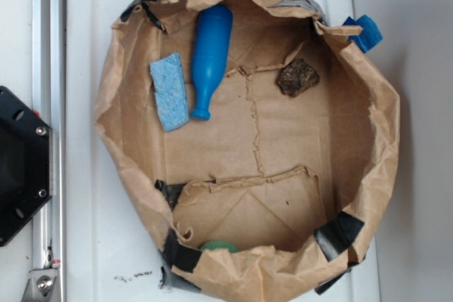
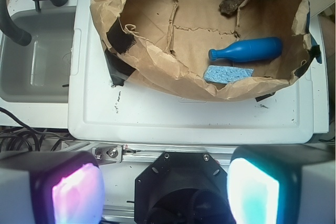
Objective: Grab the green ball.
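The green ball (image 1: 219, 247) shows only as a sliver at the near rim of the brown paper bag (image 1: 127, 175), mostly hidden behind the folded bag wall and black tape. In the wrist view the bag wall hides it completely. My gripper (image 2: 164, 190) is open wide, with nothing between its glowing pads (image 2: 76, 192). It hangs over the black robot base (image 2: 178, 187), well short of the bag. The gripper itself is out of the exterior view.
Inside the bag lie a blue bottle (image 1: 209, 58), a blue sponge (image 1: 169, 91) beside it and a dark brown lump (image 1: 297, 77). The bag rests on a white lid (image 2: 184, 119). A grey sink (image 2: 37, 56) with a black faucet is at the wrist view's left.
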Available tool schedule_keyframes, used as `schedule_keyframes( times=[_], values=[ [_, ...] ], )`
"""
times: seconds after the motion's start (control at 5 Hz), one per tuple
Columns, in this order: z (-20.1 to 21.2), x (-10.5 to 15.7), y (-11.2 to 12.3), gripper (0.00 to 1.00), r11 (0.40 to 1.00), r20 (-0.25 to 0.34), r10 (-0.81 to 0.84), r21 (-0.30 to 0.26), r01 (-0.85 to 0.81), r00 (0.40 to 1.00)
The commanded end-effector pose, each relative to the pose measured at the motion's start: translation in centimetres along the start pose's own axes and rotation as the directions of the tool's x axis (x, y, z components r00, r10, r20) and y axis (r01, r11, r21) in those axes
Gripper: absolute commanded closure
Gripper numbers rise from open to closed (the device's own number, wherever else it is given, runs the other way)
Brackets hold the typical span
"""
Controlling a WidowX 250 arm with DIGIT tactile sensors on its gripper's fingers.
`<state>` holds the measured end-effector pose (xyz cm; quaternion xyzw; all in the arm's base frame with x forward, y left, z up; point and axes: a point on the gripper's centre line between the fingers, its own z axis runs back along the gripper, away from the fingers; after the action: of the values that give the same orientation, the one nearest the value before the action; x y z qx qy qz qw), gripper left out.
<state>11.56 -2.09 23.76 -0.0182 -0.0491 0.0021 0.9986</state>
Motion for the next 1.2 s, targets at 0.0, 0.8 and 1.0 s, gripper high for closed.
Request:
schedule_keyframes(
  times=[0.0, 0.8, 1.0],
  values=[
    [0.0, 0.0, 0.0, 0.0, 1.0, 0.0, 0.0, 0.0, 0.0, 1.0],
    [-2.7, 9.1, 1.3, 0.0, 0.995, -0.021, 0.092, 0.042, -0.091, 0.996],
    [-3.1, 10.2, 1.9, 0.0, 0.993, -0.012, 0.115, 0.039, -0.114, 0.993]
  ],
)
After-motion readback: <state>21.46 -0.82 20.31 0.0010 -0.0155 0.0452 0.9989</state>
